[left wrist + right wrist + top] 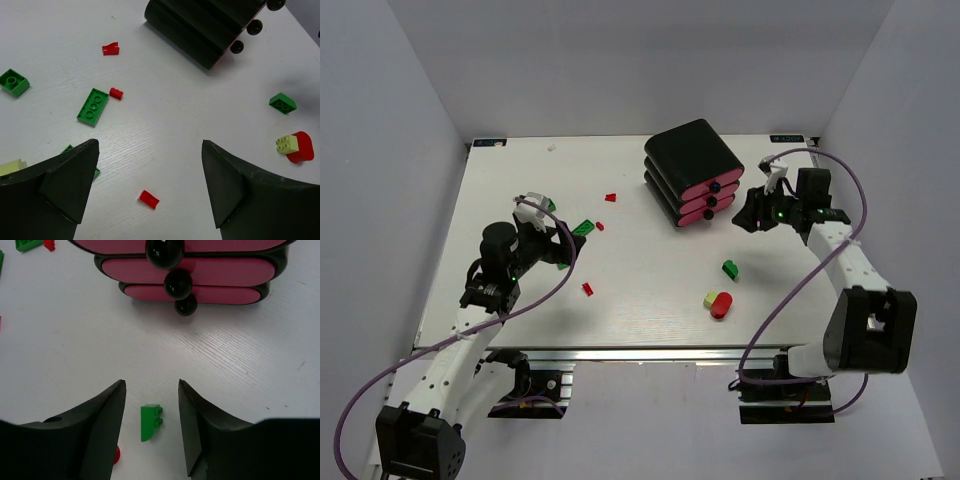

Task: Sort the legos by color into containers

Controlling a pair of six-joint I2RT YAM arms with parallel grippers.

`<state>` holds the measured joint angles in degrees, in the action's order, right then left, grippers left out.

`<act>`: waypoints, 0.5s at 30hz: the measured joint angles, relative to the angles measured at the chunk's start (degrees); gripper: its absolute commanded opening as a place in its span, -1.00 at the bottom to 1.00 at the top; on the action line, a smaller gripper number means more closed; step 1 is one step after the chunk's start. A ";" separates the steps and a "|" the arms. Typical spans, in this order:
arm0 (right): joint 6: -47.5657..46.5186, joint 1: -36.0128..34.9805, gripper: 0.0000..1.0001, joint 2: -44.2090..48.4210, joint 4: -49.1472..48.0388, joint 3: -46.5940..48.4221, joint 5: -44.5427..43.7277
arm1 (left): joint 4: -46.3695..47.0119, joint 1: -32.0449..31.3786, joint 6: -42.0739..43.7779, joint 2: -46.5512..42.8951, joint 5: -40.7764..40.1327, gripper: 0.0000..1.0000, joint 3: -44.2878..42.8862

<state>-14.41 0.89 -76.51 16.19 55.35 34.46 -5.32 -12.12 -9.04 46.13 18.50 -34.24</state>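
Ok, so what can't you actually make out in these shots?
- Drawer contents: all three pink drawers are shut in every view.
- Left wrist: a pale yellow-green brick is half hidden by a finger of the left gripper and the frame edge.
- Right wrist: a red piece sits mostly behind a finger of the right gripper; shape unclear.

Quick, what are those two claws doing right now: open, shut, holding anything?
Left gripper: open, holding nothing.
Right gripper: half open and closing, holding nothing; the green lego below it lies loose on the table.
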 measured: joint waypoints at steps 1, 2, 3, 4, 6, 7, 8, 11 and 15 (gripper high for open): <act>2.21 -0.24 0.06 -2.60 -0.42 1.66 0.70 | -0.28 0.02 0.02 0.37 -0.35 0.86 0.00; 3.89 -0.33 0.16 -4.52 -1.18 2.93 1.03 | -0.57 0.00 0.02 0.74 -0.72 0.86 0.00; 5.66 -0.42 0.34 -6.69 -2.10 4.42 1.40 | -0.76 0.00 0.02 1.14 -1.03 0.87 0.00; 7.37 -0.68 0.37 -8.28 -2.97 5.55 1.77 | -0.98 0.00 0.04 1.44 -1.31 0.87 0.00; 10.10 -1.57 0.43 -12.09 -4.20 8.94 1.90 | -1.51 0.02 0.04 1.79 -1.73 0.87 0.00; 11.21 -2.01 0.43 -13.55 -4.74 10.36 2.10 | -1.64 0.02 0.07 1.81 -1.92 0.87 0.00; 12.44 -2.54 0.44 -15.17 -5.07 12.11 2.38 | -1.64 0.00 0.09 1.81 -2.08 0.87 0.00; 15.96 -3.67 0.44 -19.63 -6.71 16.68 3.43 | -1.64 0.02 0.15 1.81 -2.51 0.87 -0.02; 19.67 -4.44 0.39 -25.14 -7.63 21.49 4.90 | -1.66 0.02 0.26 1.86 -2.69 0.88 -0.15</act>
<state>5.26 -3.55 -101.65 8.56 76.84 39.35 -6.98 -12.10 -8.78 47.99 15.81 -34.39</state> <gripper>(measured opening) 0.710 0.933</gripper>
